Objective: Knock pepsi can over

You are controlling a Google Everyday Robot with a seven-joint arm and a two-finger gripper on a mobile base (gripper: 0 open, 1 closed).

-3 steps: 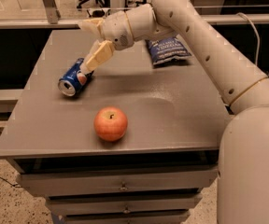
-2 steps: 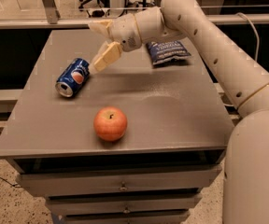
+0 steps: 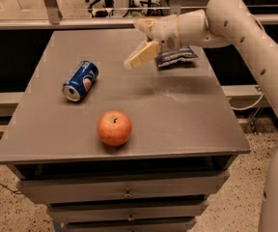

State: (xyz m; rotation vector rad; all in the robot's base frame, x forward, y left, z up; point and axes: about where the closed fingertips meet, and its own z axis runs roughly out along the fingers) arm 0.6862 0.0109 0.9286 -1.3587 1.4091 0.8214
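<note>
Hovering over table (image 3: 187, 115) rear, jaws spread, arm (image 3: 235, 18) outstretched; pepsi can (image 3: 80, 80) on side.

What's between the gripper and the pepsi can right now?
Nothing visible. The gripper hangs above the table, apart from the pepsi can, which lies on its side; only bare tabletop between them. The apple sits nearer the front, the chip bag beyond the gripper.

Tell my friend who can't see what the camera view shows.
The pepsi can lies on its side on a grey table, near a red apple. The robot's gripper hangs open above the table, apart from the can, by a chip bag.
</note>
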